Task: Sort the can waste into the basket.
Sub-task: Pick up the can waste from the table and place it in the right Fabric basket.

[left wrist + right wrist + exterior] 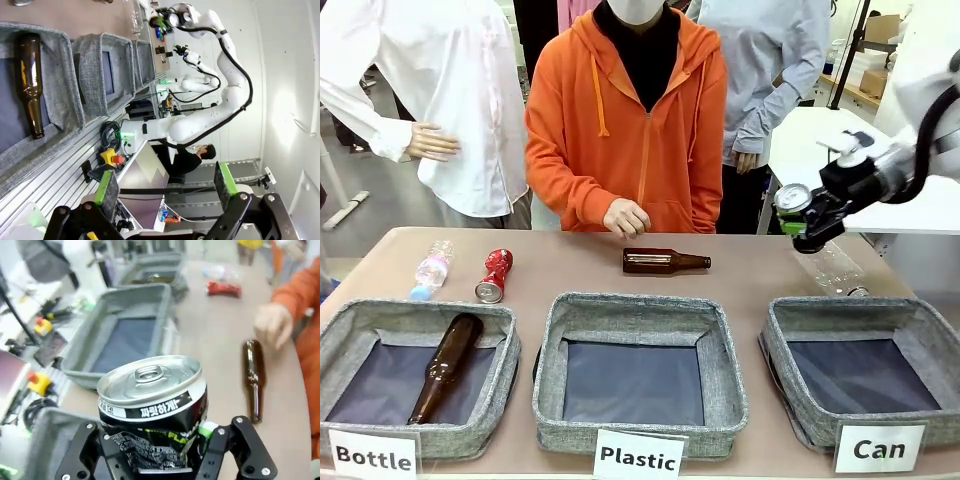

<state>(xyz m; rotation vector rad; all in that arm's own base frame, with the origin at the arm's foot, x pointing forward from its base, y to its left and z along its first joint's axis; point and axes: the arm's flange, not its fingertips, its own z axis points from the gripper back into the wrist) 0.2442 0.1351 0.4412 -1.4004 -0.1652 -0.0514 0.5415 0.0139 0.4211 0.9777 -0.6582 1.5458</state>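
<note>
While right jaws clamp black can aloft beyond Can basket, left jaws stand apart, empty.

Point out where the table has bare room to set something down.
Bare tabletop lies between the red can and the mid-table brown bottle, and between that bottle and the right clear bottle. The Plastic basket and Can basket hold nothing. Crowded: far left, where the left clear bottle lies beside the red can.
</note>
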